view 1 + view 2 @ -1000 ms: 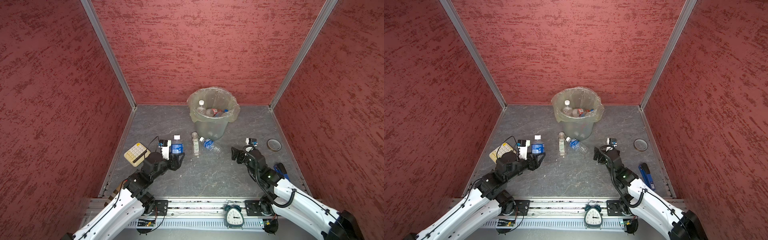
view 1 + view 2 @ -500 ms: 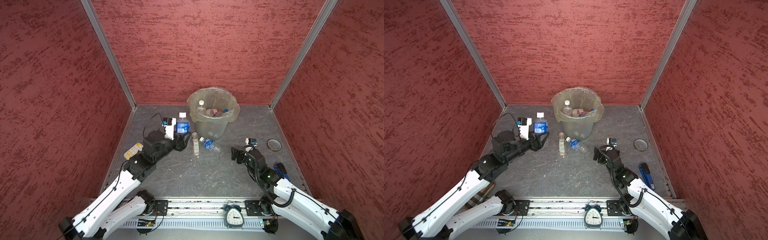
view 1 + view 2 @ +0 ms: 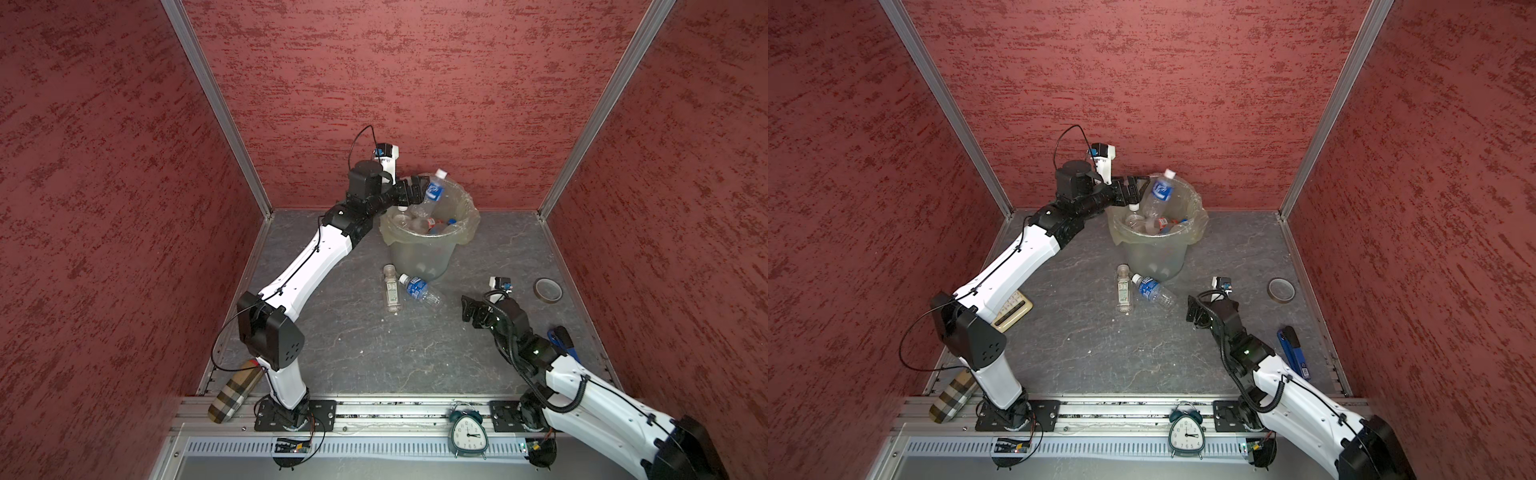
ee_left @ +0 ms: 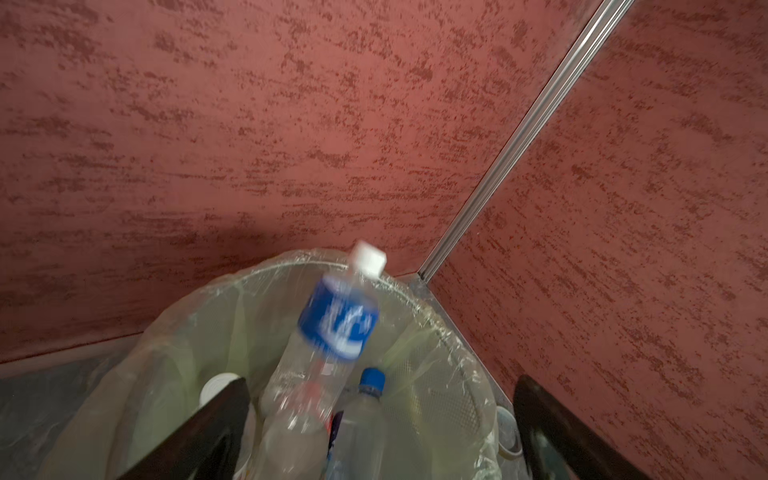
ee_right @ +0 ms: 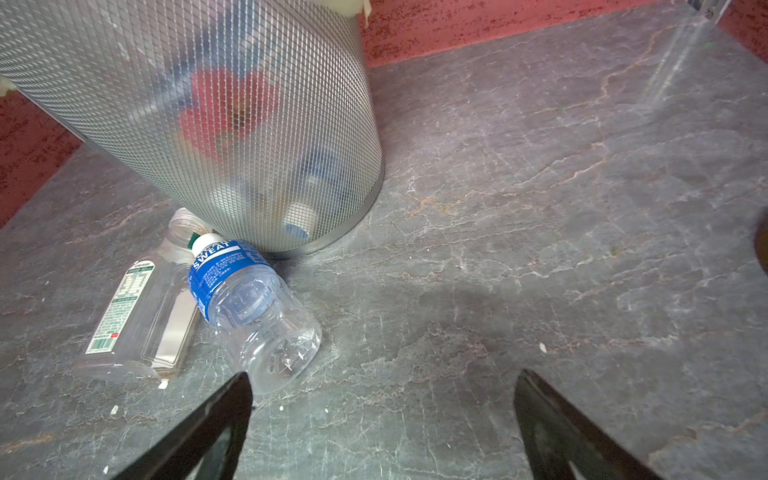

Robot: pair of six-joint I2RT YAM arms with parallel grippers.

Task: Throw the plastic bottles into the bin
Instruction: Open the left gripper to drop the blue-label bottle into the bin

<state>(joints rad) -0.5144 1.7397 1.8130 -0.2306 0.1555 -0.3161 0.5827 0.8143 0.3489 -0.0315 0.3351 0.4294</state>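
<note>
The bin (image 3: 419, 257) stands at the back of the floor with several plastic bottles inside. My left gripper (image 3: 417, 190) hangs open over its near-left rim. A blue-labelled, white-capped bottle (image 3: 433, 192) is loose just past the jaws, tilted, its base inside the bin; in the left wrist view this bottle (image 4: 332, 328) is blurred between the wide-apart fingers. Two more bottles lie in front of the bin: a blue-labelled one (image 5: 245, 299) and a flat clear one (image 5: 141, 316). My right gripper (image 5: 382, 374) is open and empty, low over the floor just right of them.
A tape roll (image 3: 547, 289) lies at the right, a blue cutter (image 3: 1293, 353) beside the right arm, a cream calculator (image 3: 1013, 309) under the left arm. A checked pouch (image 3: 237, 388) and an alarm clock (image 3: 468, 432) sit at the front rail. Red walls close three sides.
My left arm carried the blue-labelled bottle from the floor by the calculator up over the bin, then opened; the bottle is dropping in. The right arm has not moved.
</note>
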